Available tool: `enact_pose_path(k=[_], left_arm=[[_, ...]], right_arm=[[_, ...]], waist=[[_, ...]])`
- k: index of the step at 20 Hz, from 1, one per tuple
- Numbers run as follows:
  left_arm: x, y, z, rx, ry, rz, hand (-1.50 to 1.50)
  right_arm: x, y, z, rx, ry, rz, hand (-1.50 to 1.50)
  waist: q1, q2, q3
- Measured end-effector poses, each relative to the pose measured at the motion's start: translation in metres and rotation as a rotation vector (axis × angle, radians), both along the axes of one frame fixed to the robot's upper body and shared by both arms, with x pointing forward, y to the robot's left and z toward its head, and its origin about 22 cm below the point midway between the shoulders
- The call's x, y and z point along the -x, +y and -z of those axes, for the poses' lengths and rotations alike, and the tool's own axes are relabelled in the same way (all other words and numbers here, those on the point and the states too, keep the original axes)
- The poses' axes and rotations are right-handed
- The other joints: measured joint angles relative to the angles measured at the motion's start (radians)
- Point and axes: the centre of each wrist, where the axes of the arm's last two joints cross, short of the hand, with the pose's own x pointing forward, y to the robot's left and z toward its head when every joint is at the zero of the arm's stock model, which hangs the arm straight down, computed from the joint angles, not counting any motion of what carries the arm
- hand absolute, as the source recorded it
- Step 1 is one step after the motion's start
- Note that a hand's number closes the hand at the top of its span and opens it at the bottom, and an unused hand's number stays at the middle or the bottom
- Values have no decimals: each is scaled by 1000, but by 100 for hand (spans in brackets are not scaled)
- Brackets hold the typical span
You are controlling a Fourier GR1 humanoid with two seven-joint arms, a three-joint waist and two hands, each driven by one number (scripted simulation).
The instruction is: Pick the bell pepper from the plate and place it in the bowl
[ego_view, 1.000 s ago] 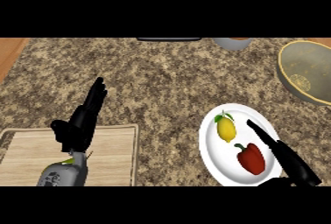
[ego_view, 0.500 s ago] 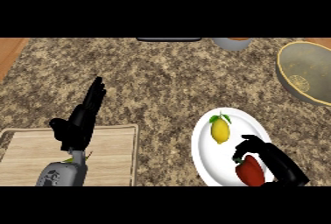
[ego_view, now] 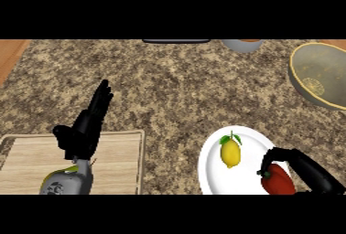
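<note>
Currently we are closing our right hand (ego_view: pixel 304 171) on the pepper (ego_view: pixel 277 180), fingers and thumb curling round its top while it is sitting on the plate (ego_view: pixel 213 176), at the plate's near right side. The curl is coming from above and the right, likely so the lemon (ego_view: pixel 230 153), lying apart from the pepper on the plate's left half, is not being disturbed. We cannot tell whether the pepper is lifting off the plate yet.

Our left hand (ego_view: pixel 84 128) is resting open, fingers straight and pointing up, over the far edge of the cutting board (ego_view: pixel 115 160), well away from the work.

The bowl (ego_view: pixel 317 75) is sitting at the counter's (ego_view: pixel 175 87) far right, partly cut by the view's edge, with something yellow inside. Between plate and bowl we are seeing only bare counter, so we are judging the carry path as unobstructed. The bowl's rim is standing above the counter, so the pepper will need raising before crossing it. A grey cup (ego_view: pixel 242 44) is standing at the far edge, off the path.
</note>
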Motion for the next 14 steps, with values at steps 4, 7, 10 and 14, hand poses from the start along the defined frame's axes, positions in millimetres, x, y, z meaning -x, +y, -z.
enact_pose_path(k=[4,7,10,14], left_arm=[[0,8,5,4,5,-1,0],[0,12,6,-4,5,-12,0],[0,13,7,-5,6,-15,0],[0,15,8,-8,5,-19,0]], right_arm=[[0,-31,-22,-104,-42,-26,150],[5,-38,-37,-212,-112,-46,150],[12,-44,-58,-276,-220,-44,150],[21,-50,-97,-297,-376,-20,150]], waist=[[-3,1,1],[-7,0,1],[-11,-1,1],[-13,-2,1]])
